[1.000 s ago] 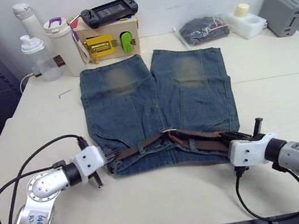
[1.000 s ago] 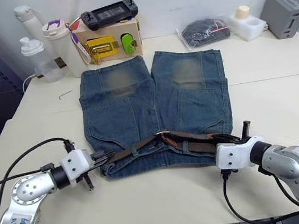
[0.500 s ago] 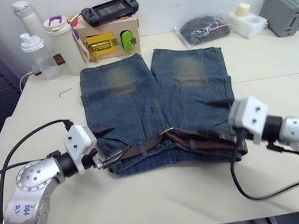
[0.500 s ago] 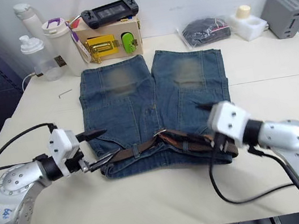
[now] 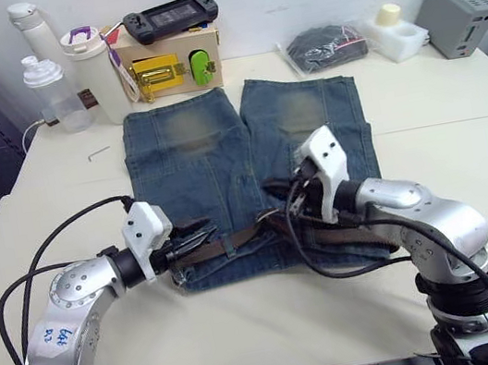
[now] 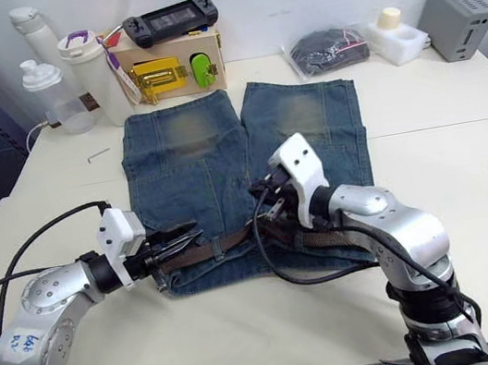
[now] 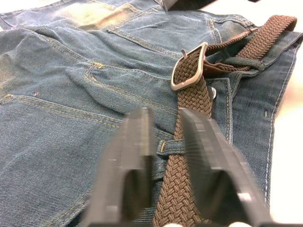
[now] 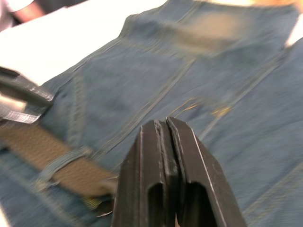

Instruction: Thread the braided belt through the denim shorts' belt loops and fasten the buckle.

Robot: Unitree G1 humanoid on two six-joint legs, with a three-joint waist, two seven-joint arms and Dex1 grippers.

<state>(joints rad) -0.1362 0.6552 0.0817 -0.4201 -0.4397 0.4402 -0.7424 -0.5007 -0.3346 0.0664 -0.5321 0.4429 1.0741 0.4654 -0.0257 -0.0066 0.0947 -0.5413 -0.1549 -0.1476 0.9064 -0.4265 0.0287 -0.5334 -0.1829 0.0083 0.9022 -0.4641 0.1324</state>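
The denim shorts (image 5: 195, 167) lie flat on the table, waistband toward me. The braided belt (image 5: 234, 237) runs along the waistband under a belt loop (image 7: 173, 146), and its silver buckle (image 7: 189, 66) rests at the middle. At the belt's left end my left gripper (image 5: 195, 237) is open, its fingers (image 7: 137, 156) close either side of that loop and just over the belt. Above the shorts near the buckle (image 5: 274, 214) my right gripper (image 5: 281, 188) hovers, shut (image 8: 165, 124) and holding nothing.
At the table's back stand two bottles (image 5: 44, 80), a white cup (image 5: 88, 63), a wooden box with a yellow latch (image 5: 157, 70) and a game controller on it, a black bag (image 5: 326, 45), a white container (image 5: 392, 29) and a grey box (image 5: 452, 16). A hex key (image 5: 96, 154) lies at the left.
My right arm swung from the waistband's right end to above the buckle and its gripper stayed shut. My left gripper moved in over the belt's left end, its fingers wider apart. The camera shifted slightly.
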